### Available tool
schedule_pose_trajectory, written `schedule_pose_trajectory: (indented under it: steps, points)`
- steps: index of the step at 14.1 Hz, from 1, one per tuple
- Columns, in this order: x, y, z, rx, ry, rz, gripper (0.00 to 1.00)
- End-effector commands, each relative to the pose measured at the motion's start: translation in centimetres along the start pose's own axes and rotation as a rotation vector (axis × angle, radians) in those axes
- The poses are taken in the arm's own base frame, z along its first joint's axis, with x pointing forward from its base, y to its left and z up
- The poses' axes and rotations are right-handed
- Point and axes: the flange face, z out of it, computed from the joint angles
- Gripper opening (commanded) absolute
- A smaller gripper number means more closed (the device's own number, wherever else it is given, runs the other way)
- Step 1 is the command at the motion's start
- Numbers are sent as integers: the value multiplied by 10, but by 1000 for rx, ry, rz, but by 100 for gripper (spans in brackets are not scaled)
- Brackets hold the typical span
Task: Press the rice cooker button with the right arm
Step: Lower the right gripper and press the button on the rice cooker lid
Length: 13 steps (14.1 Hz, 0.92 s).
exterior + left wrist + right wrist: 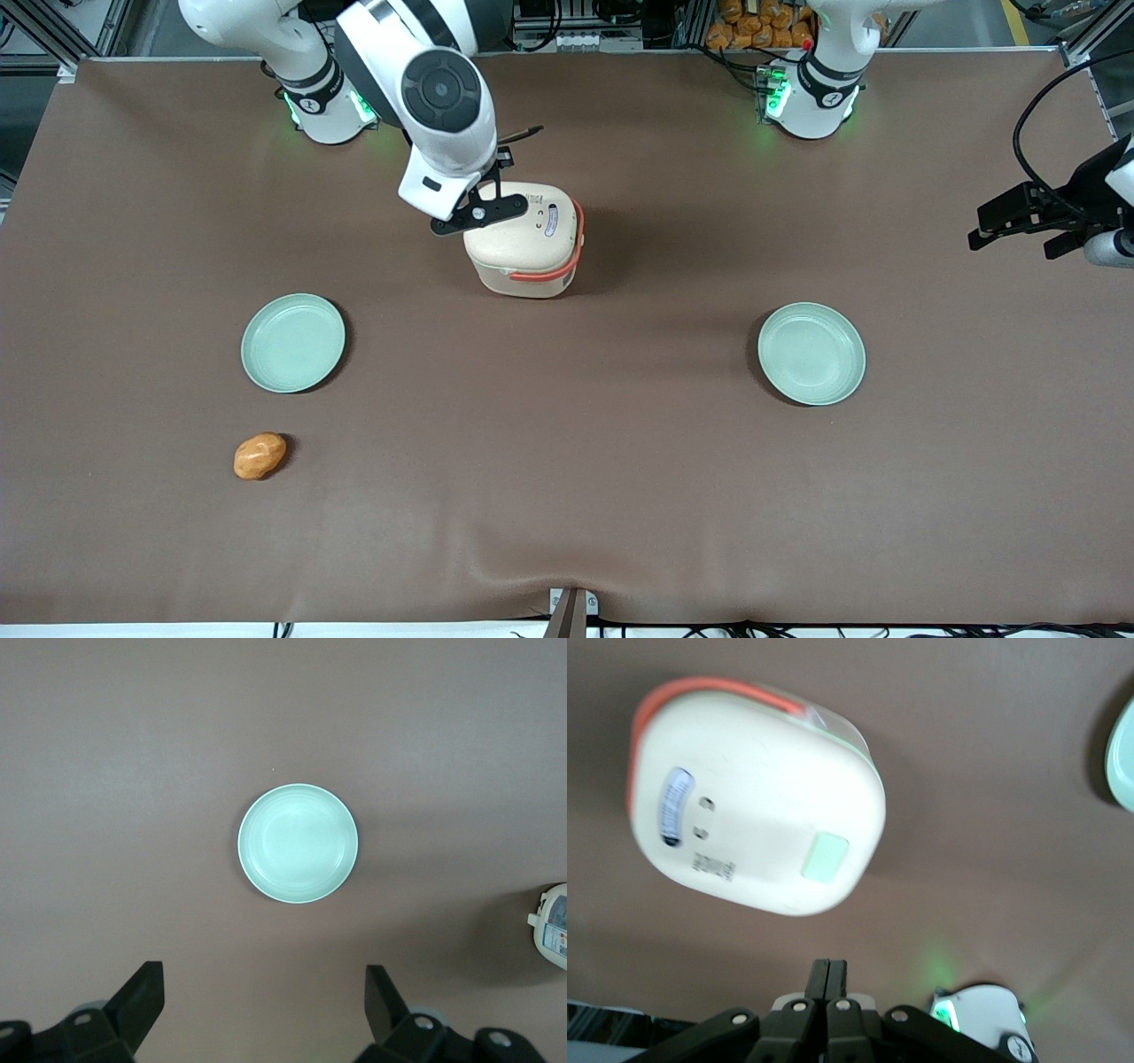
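The cream rice cooker [524, 241] with an orange-red handle band stands on the brown table with its lid shut. In the right wrist view the cooker [744, 797] shows its lid from above, with a pale green square button [825, 858] near one corner. My right arm [441, 97] reaches over the table. Its gripper [496, 177] hovers just above the cooker's edge farther from the front camera. In the right wrist view the gripper [829, 967] has its two fingers pressed together, empty, and apart from the button.
Two pale green plates lie nearer the front camera than the cooker, one toward the working arm's end [293, 343] and one toward the parked arm's end [811, 353]. An orange bread-like lump [260, 455] lies nearer the front camera than the first plate.
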Motion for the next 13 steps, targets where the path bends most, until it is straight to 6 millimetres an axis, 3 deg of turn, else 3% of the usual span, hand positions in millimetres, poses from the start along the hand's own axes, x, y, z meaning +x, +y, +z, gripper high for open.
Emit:
schedule_pose_trajectory:
  steps: [1,8,13]
  points:
    - [-6,-4,19,6,-56,0,2]
    - [-3,-11,28,0,-63,-26,0]
    - [7,-19,58,0,-42,-24,0]
